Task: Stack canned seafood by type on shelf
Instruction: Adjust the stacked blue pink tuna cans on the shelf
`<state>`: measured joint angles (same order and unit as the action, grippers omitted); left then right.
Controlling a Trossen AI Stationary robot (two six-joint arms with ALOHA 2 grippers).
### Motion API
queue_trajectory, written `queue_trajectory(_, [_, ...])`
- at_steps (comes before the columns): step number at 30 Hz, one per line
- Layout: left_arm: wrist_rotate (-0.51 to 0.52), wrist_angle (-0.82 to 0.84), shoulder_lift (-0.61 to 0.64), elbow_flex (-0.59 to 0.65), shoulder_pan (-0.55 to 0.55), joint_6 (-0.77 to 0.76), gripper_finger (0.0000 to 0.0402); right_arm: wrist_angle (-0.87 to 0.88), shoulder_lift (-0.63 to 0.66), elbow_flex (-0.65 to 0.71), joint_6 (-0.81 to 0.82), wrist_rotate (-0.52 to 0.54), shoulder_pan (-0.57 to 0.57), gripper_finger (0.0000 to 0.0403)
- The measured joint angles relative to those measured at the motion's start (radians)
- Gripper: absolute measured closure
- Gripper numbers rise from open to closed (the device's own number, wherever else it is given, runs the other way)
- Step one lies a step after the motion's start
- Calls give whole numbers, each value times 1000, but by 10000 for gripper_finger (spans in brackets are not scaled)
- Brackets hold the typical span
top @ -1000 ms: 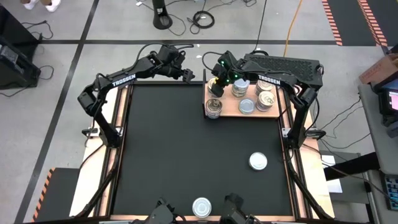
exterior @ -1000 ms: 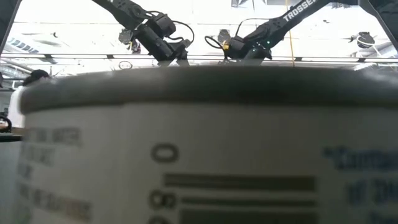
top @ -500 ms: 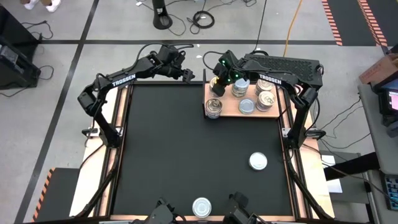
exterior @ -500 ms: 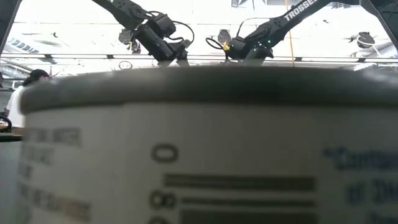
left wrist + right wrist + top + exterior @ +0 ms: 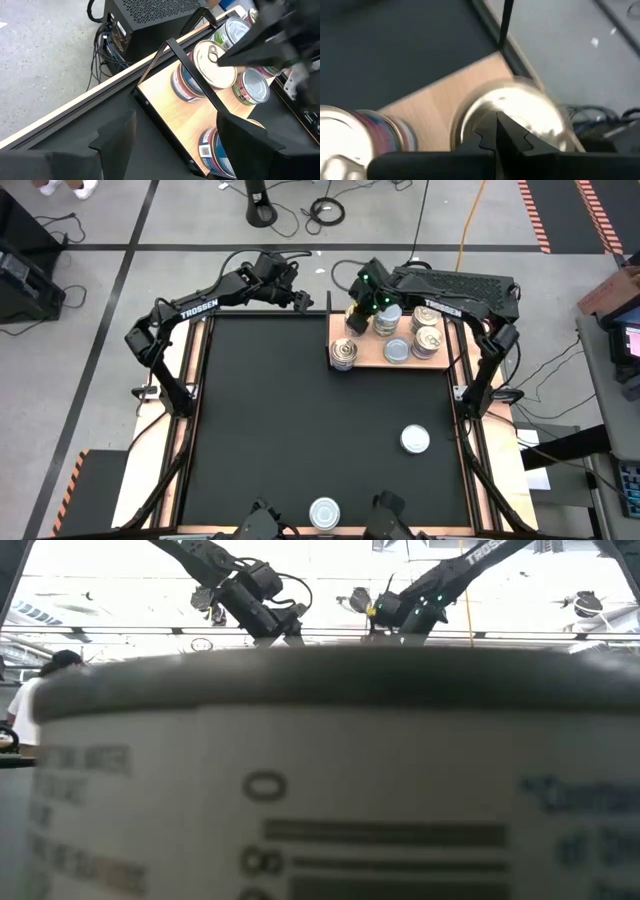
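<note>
The canned seafood sits mostly on the shelf (image 5: 395, 340), a light wooden board at the far right of the black desk (image 5: 300, 420). On the board I can see a stack of tins at its near left corner (image 5: 343, 354), a silver-topped tin (image 5: 397, 351) right of that, and more tins toward the far and right side (image 5: 428, 340). Two tins lie off the board: a white-topped tin (image 5: 415, 440) on the desk's near right, well apart from the shelf, and another tin (image 5: 324, 512) at the near edge, filling the low view.

My right claw (image 5: 495, 131) is fully closed and holds nothing; its tip hangs just over a silver-topped tin (image 5: 515, 117) at the shelf's far left corner. I cannot tell whether it touches the lid.

My left claw (image 5: 172, 135) is spread wide and empty, waiting at the far edge of the desk, just left of the shelf.
</note>
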<state>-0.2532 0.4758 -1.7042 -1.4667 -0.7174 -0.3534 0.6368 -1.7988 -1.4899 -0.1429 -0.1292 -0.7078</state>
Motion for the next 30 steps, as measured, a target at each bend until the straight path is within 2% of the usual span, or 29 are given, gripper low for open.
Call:
queue_trajectory(4, [0,-19,0,0,0,0,126,-10,64,-5,14,-73,2,403])
queue_trajectory(10, [0,-51,0,0,7,0,126,67,92,-5,22,-81,18,403])
queue_trajectory(13, [0,-50,0,0,21,2,126,81,80,17,14,-67,16,403])
queue_trajectory(17, [-1,-49,0,0,43,23,126,77,44,28,20,8,14,403])
queue_trajectory(30, [-1,-42,0,0,59,19,126,19,0,28,27,29,23,403])
